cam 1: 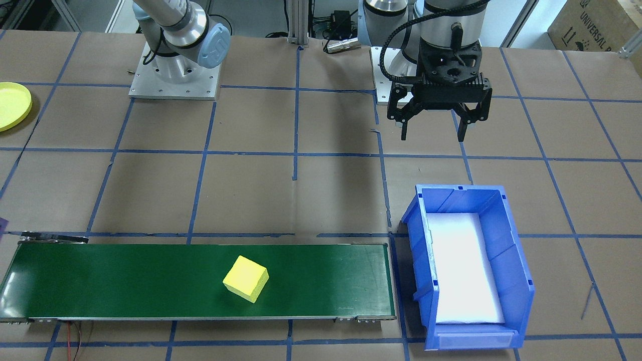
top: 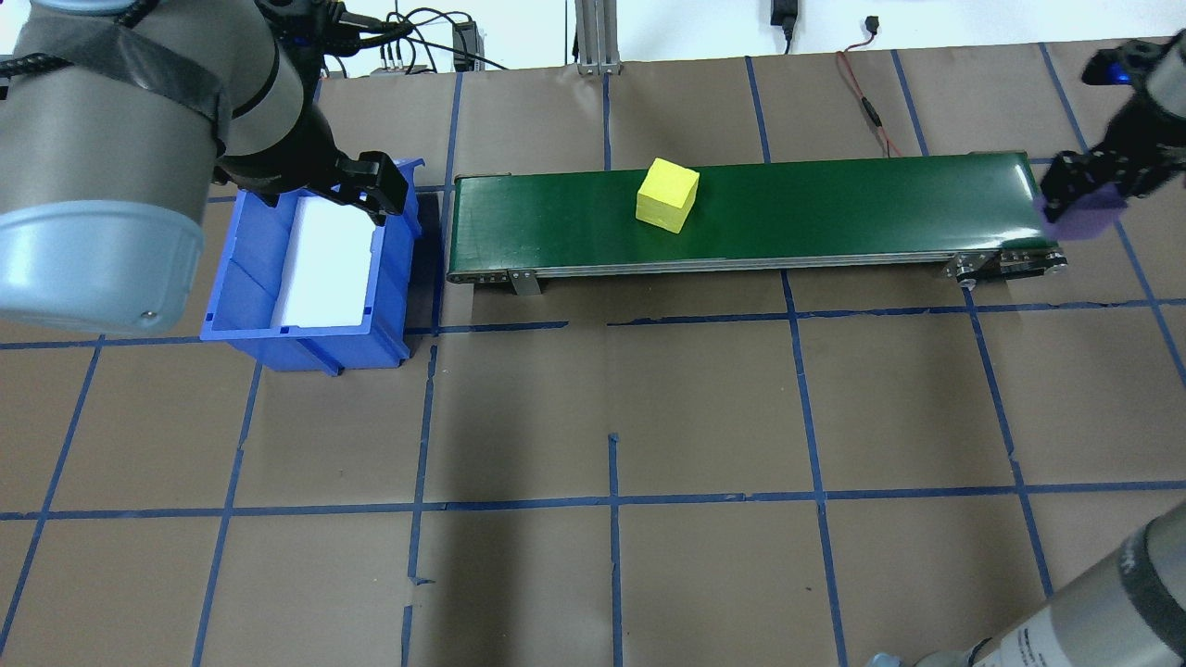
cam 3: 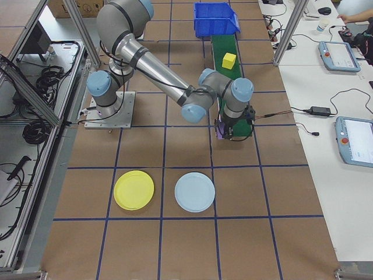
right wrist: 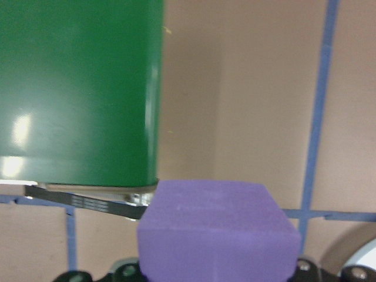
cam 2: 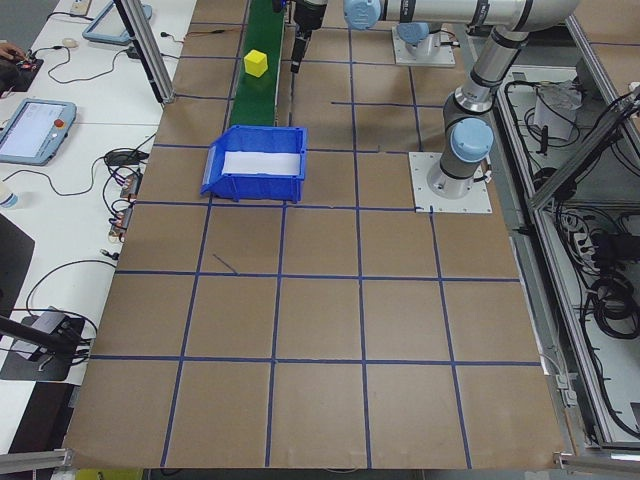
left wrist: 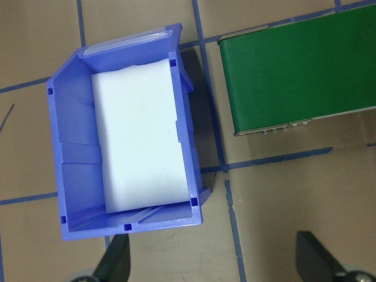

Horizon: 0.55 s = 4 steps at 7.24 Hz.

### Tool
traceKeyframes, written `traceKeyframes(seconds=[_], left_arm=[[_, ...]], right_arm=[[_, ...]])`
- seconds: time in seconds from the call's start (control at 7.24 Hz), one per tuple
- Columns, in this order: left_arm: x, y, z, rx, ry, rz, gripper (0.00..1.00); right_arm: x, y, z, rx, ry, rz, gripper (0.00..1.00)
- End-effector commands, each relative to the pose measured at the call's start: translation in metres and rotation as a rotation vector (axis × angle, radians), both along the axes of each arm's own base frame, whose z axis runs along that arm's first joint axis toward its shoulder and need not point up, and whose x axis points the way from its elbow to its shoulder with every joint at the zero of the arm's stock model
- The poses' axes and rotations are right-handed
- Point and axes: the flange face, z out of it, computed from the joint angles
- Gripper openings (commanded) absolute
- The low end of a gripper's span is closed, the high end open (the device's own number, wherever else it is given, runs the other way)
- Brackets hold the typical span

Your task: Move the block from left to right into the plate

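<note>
Table (top: pixel 704 417): brown paper surface, blue tape grid.

Belt (top: pixel 834 208): green conveyor, lying across the far side of the table in the overhead view. Its left end sits just beside the bin; its right end is by the right gripper.

Bin (cam 1: pixel 501 235): blue, rectangular, white foam sheet on its floor. Stands on the table off the belt's left end, not touching it as far as the left wrist view shows.

Plates: yellow plate (cam 3: pixel 134 189) and pale blue plate (cam 3: pixel 195 192) lie side by side on the table at the robot's right end, well apart from the belt. Both flat, nothing on them.

Left gripper (cam 1: pixel 434 131): hangs above the table on the robot's side of the bin, fingers spread wide, holding nothing.

Right gripper (top: pixel 1084 199): at the right end of the belt, closed on a purple block (right wrist: pixel 217 232). The block is clear of the belt surface, just past its end roller.

Yellow block (top: pixel 667 194): foam cube sitting on the belt near its middle, turned slightly askew to the belt edges. No gripper near it.
</note>
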Motion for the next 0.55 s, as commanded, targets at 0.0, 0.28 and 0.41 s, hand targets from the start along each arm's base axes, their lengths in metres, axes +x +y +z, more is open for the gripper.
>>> traceKeyframes(seconds=[0.0,0.28,0.41], left_arm=[[0.004,-0.004,-0.016,0.029,0.001,0.011,1.00],[0.018,-0.006,-0.014,0.028,-0.002,0.039,1.00],[0.019,-0.007,-0.014,0.032,0.000,0.042,1.00]], right_arm=[[-0.108,0.065,-0.018,-0.005,0.010,0.020,0.37],[-0.191,0.127,-0.071,-0.035,0.020,0.051,0.37],[-0.198,0.132,-0.081,-0.038,0.007,0.050,0.37]])
